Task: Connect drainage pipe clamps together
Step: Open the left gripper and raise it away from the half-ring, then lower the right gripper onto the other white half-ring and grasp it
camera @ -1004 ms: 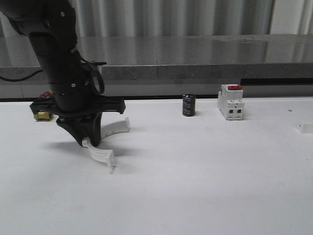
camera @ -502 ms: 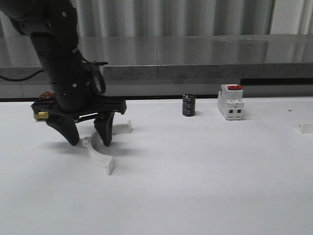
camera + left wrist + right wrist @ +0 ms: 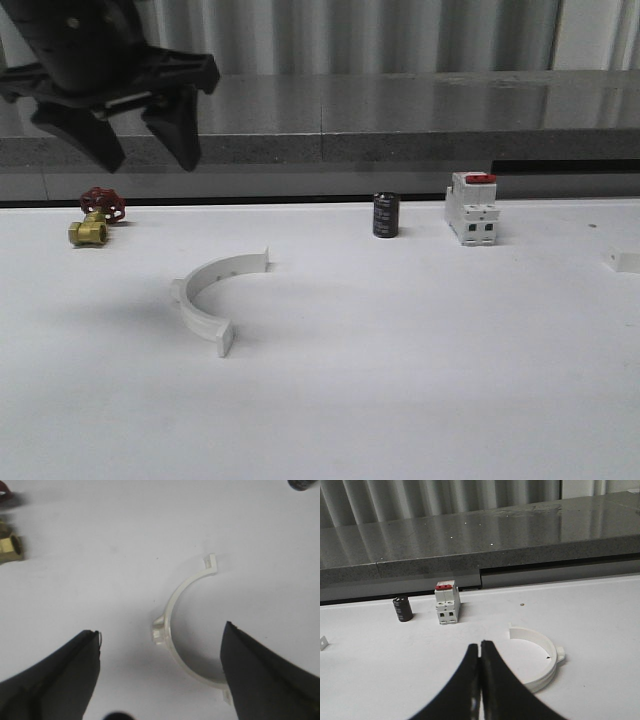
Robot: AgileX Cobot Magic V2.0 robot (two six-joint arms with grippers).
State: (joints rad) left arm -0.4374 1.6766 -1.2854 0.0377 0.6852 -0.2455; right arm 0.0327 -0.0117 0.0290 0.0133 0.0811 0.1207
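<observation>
The left gripper [image 3: 142,148] is wide open, holds nothing and hangs high above the table [image 3: 420,360]. The right gripper [image 3: 480,656] is closed on nothing. One clamp [image 3: 208,296], a white half ring with end tabs, lies flat, right of the valve [image 3: 95,217]. Another clamp [image 3: 540,657] lies beside the right gripper.

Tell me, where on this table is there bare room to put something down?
The wide near stretch in front of the half-ring clamp is bare, as is the patch between it and the black cylinder. It is crowded along the back edge: brass valve, cylinder, white switch.
</observation>
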